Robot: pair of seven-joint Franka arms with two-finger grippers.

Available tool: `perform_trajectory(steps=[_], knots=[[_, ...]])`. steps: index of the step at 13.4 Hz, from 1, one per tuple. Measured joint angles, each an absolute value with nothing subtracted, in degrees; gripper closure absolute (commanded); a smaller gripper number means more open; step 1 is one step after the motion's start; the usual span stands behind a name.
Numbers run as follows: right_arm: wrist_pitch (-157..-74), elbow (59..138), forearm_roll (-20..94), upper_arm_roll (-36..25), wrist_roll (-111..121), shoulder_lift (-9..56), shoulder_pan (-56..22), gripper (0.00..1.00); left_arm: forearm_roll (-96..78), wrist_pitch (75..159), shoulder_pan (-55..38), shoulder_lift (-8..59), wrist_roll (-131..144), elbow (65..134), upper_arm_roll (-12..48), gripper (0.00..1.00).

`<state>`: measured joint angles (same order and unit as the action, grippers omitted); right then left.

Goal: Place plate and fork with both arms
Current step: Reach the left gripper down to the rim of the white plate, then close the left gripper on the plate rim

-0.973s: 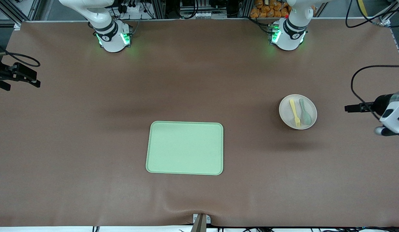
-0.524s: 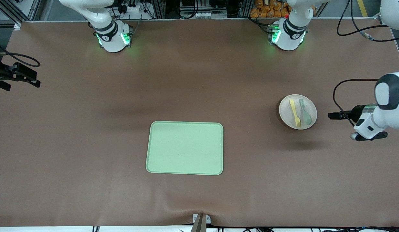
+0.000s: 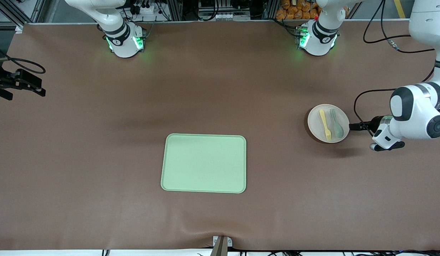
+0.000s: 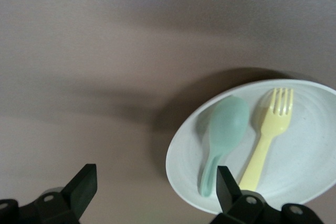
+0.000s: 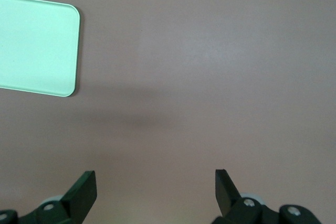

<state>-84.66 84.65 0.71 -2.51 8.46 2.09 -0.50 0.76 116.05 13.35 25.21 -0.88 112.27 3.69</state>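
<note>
The small off-white plate (image 3: 316, 122) lies on the table toward the left arm's end. On it the pale yellow fork (image 3: 325, 124) lies beside a grey-green spoon (image 3: 336, 123). My left gripper (image 3: 353, 126) is open and empty, low beside the plate's rim. In the left wrist view (image 4: 155, 182) the plate (image 4: 310, 182), fork (image 4: 265, 140) and spoon (image 4: 226, 129) sit close by one finger. My right gripper (image 3: 27, 83) waits open and empty over the right arm's end of the table; it shows open in the right wrist view (image 5: 155, 182).
A rectangular light-green tray (image 3: 204, 163) lies mid-table, nearer the front camera than the plate; its corner shows in the right wrist view (image 5: 37, 45). Brown table cover all round. A cable (image 3: 362, 96) loops by the left wrist.
My left arm has swung in from the table's end, bringing its open gripper right up to the plate's rim. The right arm has barely moved. Plate, fork and spoon have not moved.
</note>
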Motion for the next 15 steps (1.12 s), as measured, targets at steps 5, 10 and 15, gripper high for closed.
perform_trajectory(steps=[5, 10, 15], knots=[[-84.7, 84.6, 0.7, -2.5, 8.5, 2.1, -0.5, 0.00, 0.6, 122.2, 14.4, 27.8, -0.9, 115.7, 3.7, 0.00], [-83.6, 84.6, 1.5, -2.7, 8.5, 2.1, -0.5, 0.00, 0.5, 124.7, 14.4, 28.4, -0.9, 118.9, 3.8, 0.00], [-83.5, 84.6, 2.0, -2.7, 8.5, 2.1, -0.5, 0.00, 0.5, 124.7, 14.4, 28.3, -0.9, 118.9, 4.2, 0.39]])
